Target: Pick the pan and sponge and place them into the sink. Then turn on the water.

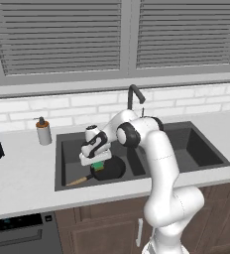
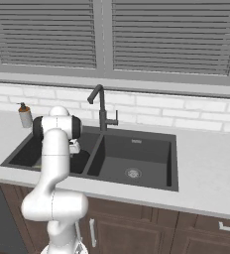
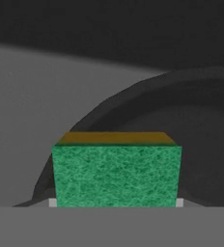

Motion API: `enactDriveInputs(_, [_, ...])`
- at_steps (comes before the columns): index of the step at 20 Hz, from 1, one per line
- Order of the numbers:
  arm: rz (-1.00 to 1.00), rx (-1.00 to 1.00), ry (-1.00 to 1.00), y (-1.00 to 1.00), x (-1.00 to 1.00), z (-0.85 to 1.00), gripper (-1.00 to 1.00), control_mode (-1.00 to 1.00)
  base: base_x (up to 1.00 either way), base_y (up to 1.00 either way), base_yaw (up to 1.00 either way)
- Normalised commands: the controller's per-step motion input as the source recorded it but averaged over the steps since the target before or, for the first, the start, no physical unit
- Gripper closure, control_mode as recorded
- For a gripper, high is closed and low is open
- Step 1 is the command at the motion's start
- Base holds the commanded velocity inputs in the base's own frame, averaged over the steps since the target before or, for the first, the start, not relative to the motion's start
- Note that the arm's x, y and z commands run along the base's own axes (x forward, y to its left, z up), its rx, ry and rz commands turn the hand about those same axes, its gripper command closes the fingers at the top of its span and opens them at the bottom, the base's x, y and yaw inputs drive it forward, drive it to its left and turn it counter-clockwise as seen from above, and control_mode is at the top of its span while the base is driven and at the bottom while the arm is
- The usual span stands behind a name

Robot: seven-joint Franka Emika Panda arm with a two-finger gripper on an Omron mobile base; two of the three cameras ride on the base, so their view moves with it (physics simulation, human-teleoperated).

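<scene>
At the centre left of the left base view, over the sink's [image 1: 67, 163] left basin, the hand [image 1: 100, 162] held the sponge [image 1: 101, 164] just above the pan [image 1: 108, 169], so a release might have bounced it off the rim.

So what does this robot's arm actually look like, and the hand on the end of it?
The arm is glossy white, built of rounded tube segments with dark bands at the joints. The gripper is a small white block hand with black markings. No loose cables show.

My two base cameras look forward and down from behind the arm, left and right, sharing the sink [image 1: 206, 151] [image 2: 137, 149]; my hand camera sits close over the sponge [image 3: 116, 173].
</scene>
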Motion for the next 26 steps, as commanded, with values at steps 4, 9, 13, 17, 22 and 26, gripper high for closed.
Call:
enactDriveInputs(4, [0.00, 0.00, 0.00, 0.00, 0.00, -0.06, -1.00, -1.00, 0.00, 0.00, 0.00])
enactDriveInputs(9, [0.00, 0.00, 0.00, 0.00, 0.00, 0.00, -1.00, -1.00, 0.00, 0.00, 0.00])
enactDriveInputs(13, [0.00, 0.00, 0.00, -0.01, 0.00, 0.31, -1.00, -1.00, 0.00, 0.00, 0.00])
enactDriveInputs(17, [0.00, 0.01, 0.00, 0.00, -0.02, 0.54, -1.00, -1.00, 0.00, 0.00, 0.00])
enactDriveInputs(22, [0.00, 0.01, -0.06, -0.01, -0.30, 0.96, -1.00, -1.00, 0.00, 0.00, 0.00])
enactDriveInputs(26, [0.00, 0.01, -0.07, -0.29, -0.74, 1.00, -1.00, -1.00, 0.00, 0.00, 0.00])
